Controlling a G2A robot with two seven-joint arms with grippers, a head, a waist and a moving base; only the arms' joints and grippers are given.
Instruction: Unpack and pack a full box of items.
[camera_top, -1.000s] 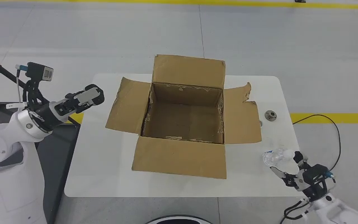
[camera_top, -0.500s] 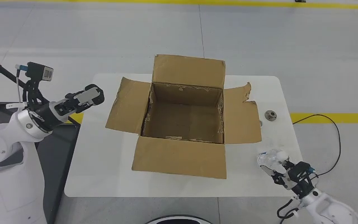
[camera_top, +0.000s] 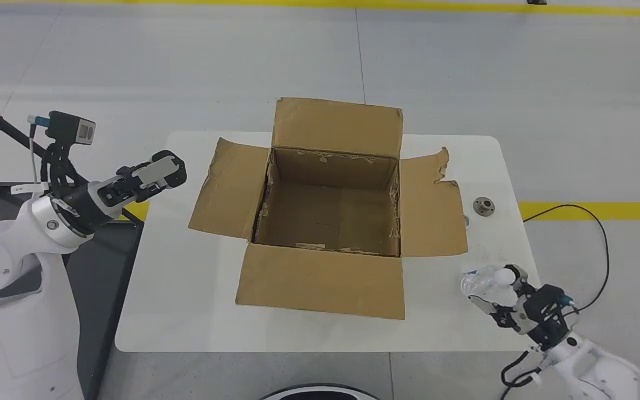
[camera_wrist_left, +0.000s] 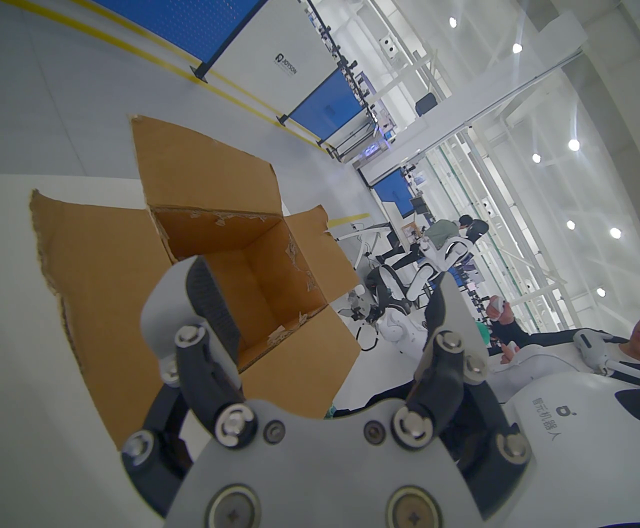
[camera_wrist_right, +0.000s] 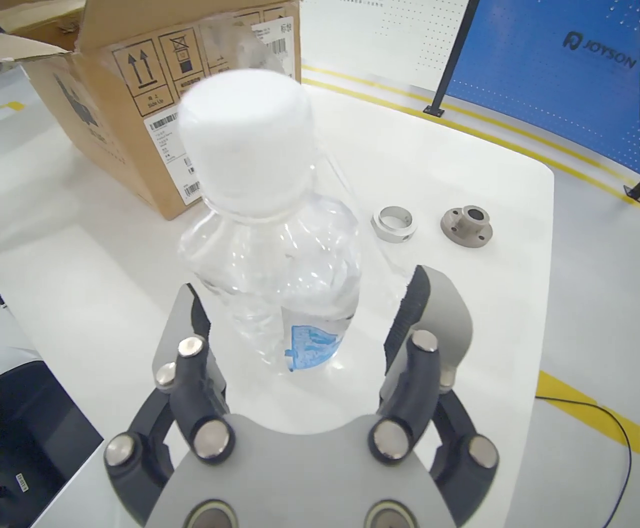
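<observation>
The bottle stands on its base near the front right corner of the table, close to the right edge, so you have little room on that side. Your right gripper sits at it from the corner side. In the right wrist view the right gripper is spread wide, with one finger on each side of the bottle and a gap showing at both pads. Bare tabletop lies between the bottle and the front flap of the box.

The box stands in the middle of the table with all four flaps folded outward, and the right flap's far corner is torn. Beyond that flap, toward the right edge, lie a metal ring and a flanged hub, just beside each other and not touching.

Your left gripper hangs at the table's left edge, apart from the left flap, with its fingers wide and nothing between them.

The bottle's cap is blurred in the wrist view.

You have one bottle, one box and two metal parts.
</observation>
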